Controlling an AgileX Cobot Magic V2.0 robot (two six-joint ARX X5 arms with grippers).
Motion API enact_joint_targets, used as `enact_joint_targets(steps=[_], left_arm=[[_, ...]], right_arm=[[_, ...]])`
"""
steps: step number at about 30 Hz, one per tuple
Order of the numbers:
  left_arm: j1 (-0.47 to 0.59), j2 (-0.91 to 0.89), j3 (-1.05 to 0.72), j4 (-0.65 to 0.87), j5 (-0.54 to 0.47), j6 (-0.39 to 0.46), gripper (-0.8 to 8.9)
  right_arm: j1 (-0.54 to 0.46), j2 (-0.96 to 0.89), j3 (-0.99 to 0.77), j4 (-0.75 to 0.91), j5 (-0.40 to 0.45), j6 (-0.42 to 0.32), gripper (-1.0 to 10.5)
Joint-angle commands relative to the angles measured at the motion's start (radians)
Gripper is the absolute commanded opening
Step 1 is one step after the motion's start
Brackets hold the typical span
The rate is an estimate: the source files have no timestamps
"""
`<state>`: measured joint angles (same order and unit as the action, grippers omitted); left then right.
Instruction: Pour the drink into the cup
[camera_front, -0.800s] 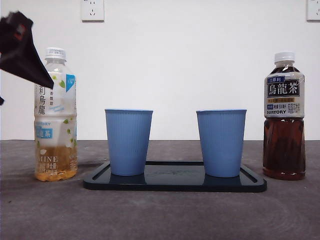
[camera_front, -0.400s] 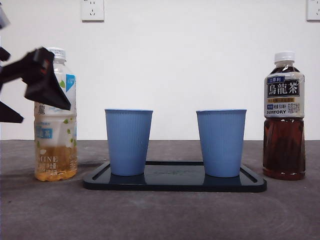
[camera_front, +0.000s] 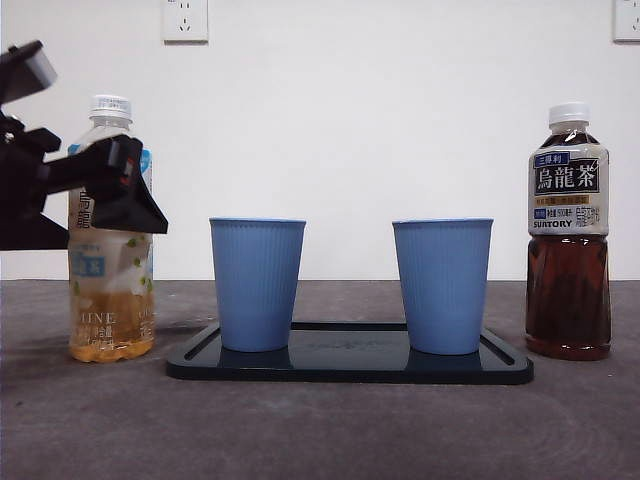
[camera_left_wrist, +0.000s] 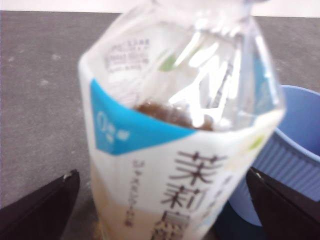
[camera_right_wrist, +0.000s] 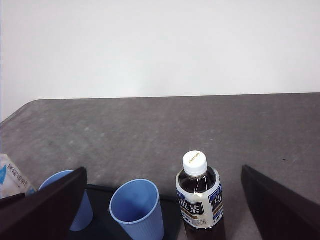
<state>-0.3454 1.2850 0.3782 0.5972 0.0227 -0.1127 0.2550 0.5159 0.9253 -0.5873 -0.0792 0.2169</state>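
My left fingers (camera_front: 125, 195): spread wide, one on each side of the jasmine tea bottle (camera_front: 110, 230) at its upper label, not pressed against it as far as I can see; in my left wrist view the bottle fills the gap between my two black tips.
My left gripper (camera_left_wrist: 167, 207): comes in from the side at the bottle's shoulder height, dark against the white wall (camera_front: 400, 120).
My right gripper (camera_right_wrist: 162, 200): held high above the table, jaws spread apart and gripping nothing, looking down on the oolong tea bottle (camera_right_wrist: 199, 200).
Table (camera_front: 320, 430): dark grey, bearing everything here.
Tray (camera_front: 350, 365): black, flat, in the middle of the table, with both cups on it.
Jasmine tea bottle: upright on the table just beside the tray's end, white cap on, pale amber tea low in it.
Oolong tea bottle (camera_front: 568, 235): upright by the tray's other end, white cap on, dark brown tea, well apart from my left gripper.
Near cup (camera_front: 257, 283): blue, ribbed, upright on the tray, next to the jasmine tea bottle; nothing stands between them.
Far cup (camera_front: 442, 285): blue, ribbed, upright at the tray's other side, beside the oolong tea bottle.
Wall sockets (camera_front: 185, 18): high on the wall.
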Motion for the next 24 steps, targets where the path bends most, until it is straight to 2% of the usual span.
enact_joint_targets(steps=[1,9,14,19,24], left_arm=[[-0.005,0.06,0.0,0.074,-0.005,0.023,5.27],[-0.005,0.18,0.0,0.234,-0.006,0.023,5.23],[-0.005,0.201,0.0,0.293,-0.05,0.04,3.83],[-0.005,0.2,0.0,0.299,-0.05,0.054,2.71],[-0.01,0.195,0.0,0.299,-0.05,0.061,2.35]], right_arm=[[0.004,0.005,0.019,0.011,-0.003,-0.01,4.9],[0.004,0.005,0.019,0.01,-0.003,-0.015,4.9],[0.004,0.005,0.019,0.01,-0.003,-0.016,4.9],[0.004,0.005,0.019,0.01,-0.003,-0.023,4.9],[0.004,0.005,0.019,0.009,-0.003,-0.024,4.9]])
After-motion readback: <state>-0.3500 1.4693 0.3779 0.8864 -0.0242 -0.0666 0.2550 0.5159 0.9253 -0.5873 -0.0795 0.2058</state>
